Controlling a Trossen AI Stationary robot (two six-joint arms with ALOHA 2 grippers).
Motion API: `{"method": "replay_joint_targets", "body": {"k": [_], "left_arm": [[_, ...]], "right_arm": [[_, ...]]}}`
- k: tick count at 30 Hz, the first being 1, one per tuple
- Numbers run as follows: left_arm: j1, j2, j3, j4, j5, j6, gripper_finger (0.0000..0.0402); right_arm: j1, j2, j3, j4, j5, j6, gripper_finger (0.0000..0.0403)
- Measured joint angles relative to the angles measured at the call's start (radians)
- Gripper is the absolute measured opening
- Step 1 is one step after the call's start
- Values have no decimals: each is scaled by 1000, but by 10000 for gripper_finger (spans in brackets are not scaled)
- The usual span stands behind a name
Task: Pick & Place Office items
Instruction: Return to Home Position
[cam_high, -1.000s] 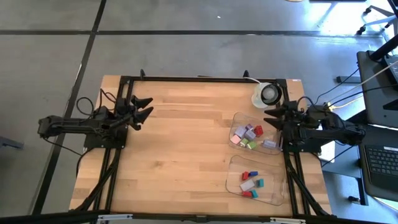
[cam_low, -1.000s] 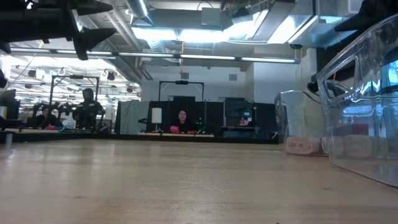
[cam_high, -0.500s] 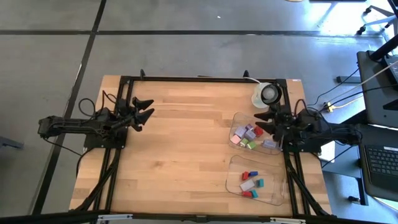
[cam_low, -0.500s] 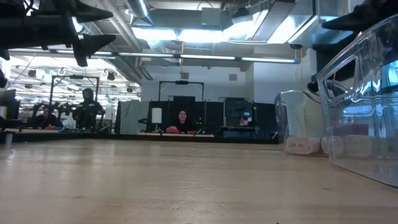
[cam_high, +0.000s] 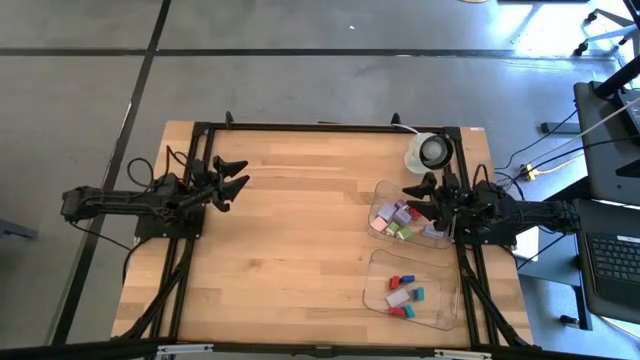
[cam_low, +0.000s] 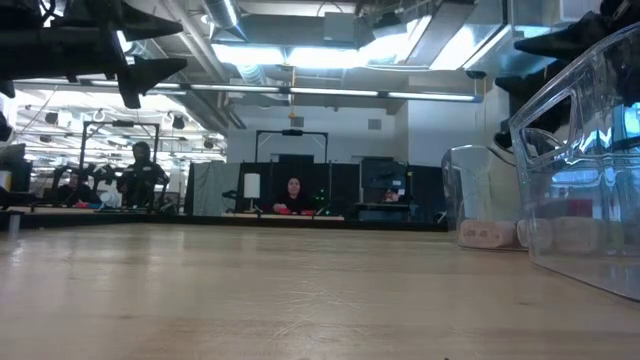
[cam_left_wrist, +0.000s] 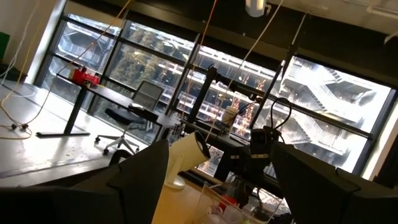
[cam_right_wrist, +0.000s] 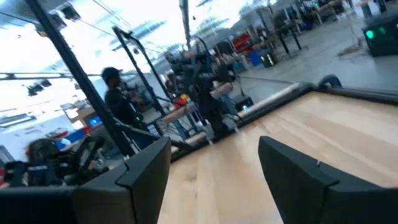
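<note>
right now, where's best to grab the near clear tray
The near clear tray is probably best pinched on its thin upright wall from above, one finger inside, one outside. Its right side looks bare of pieces and lies nearest the right gripper.

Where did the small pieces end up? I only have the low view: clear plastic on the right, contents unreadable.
Observer: From above, the pieces lie in two trays: lavender, red, green and white in the far tray; red, blue, teal and white in the near tray.
Reviewer: Which gripper is at my top right?
Observer: The right gripper, open and empty, above the far tray.
Reviewer: And the left one?
Observer: The left gripper is open too, over the left side of the table, away from both trays.
</note>
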Motion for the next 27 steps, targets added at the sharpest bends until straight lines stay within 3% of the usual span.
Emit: {"method": "replay_joint_targets", "body": {"k": [3, 11, 27], "left_arm": [[0, 0, 0, 0, 0, 0, 280], [0, 0, 0, 0, 0, 0, 282], [0, 0, 0, 0, 0, 0, 281]], "right_arm": [[0, 0, 0, -23, 29, 9, 247], [-1, 0, 0, -93, 294, -34, 247], [-1, 0, 0, -93, 307, -45, 247]]}}
